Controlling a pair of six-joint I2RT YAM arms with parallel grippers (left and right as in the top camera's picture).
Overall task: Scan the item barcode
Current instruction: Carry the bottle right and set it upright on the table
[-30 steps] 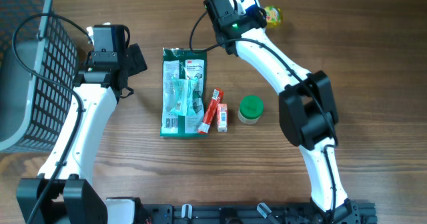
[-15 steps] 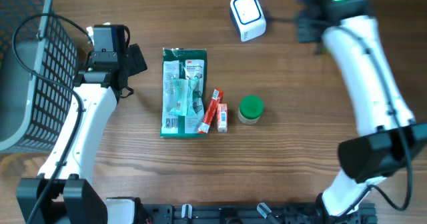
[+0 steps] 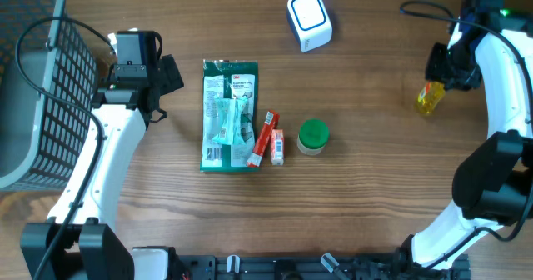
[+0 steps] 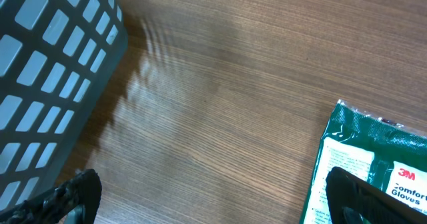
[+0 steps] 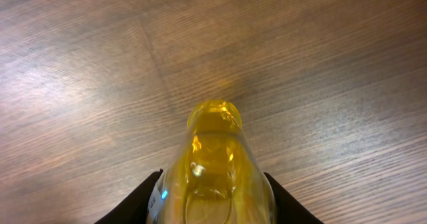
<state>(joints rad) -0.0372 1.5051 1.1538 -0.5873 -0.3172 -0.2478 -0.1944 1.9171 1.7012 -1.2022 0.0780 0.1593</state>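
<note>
- Right claw [image 3: 439, 77] clamped on clear yellow plastic bottle [image 3: 427, 99], at right side of wooden counter [image 3: 375, 188], well apart from white cube scanner [image 3: 309, 20].
- Left claw [image 4: 213, 199] spread wide, holding nothing, between grey mesh basket [image 4: 47, 84] and green glove packet [image 4: 373, 151].

We count two grippers: left gripper [image 4: 213, 194], right gripper [image 5: 210, 207].

- One yellow bottle [image 5: 213, 151], between the right gripper's fingers.
- One white barcode scanner [image 3: 309, 20], well off to the right gripper's left.
- One green 3M gloves pack [image 3: 229, 113], near the left gripper, on its right.
- One small teal packet, lying on the gloves pack.
- Two small red-and-white packs on the far side of the gloves pack from the left gripper: a red stick pack [image 3: 265, 135] and a boxy pack [image 3: 277, 147].
- One green-lidded jar [image 3: 313, 137], just past those two, roughly midway between both grippers.
- One grey mesh basket [image 3: 33, 80], near the left gripper on its left.
- One wooden table [image 3: 375, 197].

That makes seven loose items, plus the basket.
</note>
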